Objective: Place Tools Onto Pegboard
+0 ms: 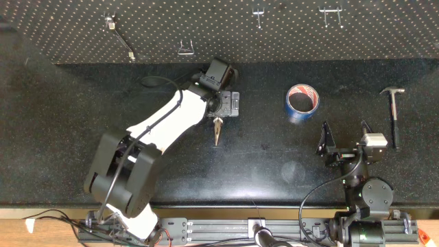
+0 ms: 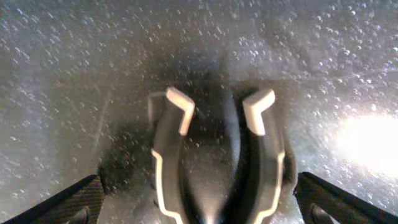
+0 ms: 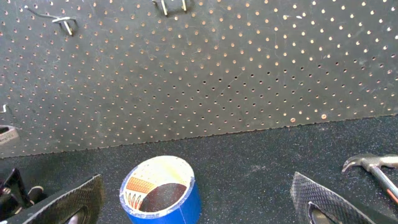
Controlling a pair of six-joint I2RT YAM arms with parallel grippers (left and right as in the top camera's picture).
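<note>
Left claw (image 2: 199,186) hangs spread wide over the pliers (image 2: 171,143) handles. Close off-centre and they may pivot or skid across the worktop (image 1: 274,171). Right claw (image 1: 343,137) also released.

Left arm (image 1: 164,123) extended diagonally from its base toward the middle of the surface, wrist bent downward; left gripper (image 1: 223,104) low and pointing at the surface, fingers (image 2: 68,199) spread wide. Right arm (image 1: 360,171) folded close above its base; right gripper (image 1: 343,137) facing forward, its fingers (image 3: 68,199) likewise spread wide.
</note>
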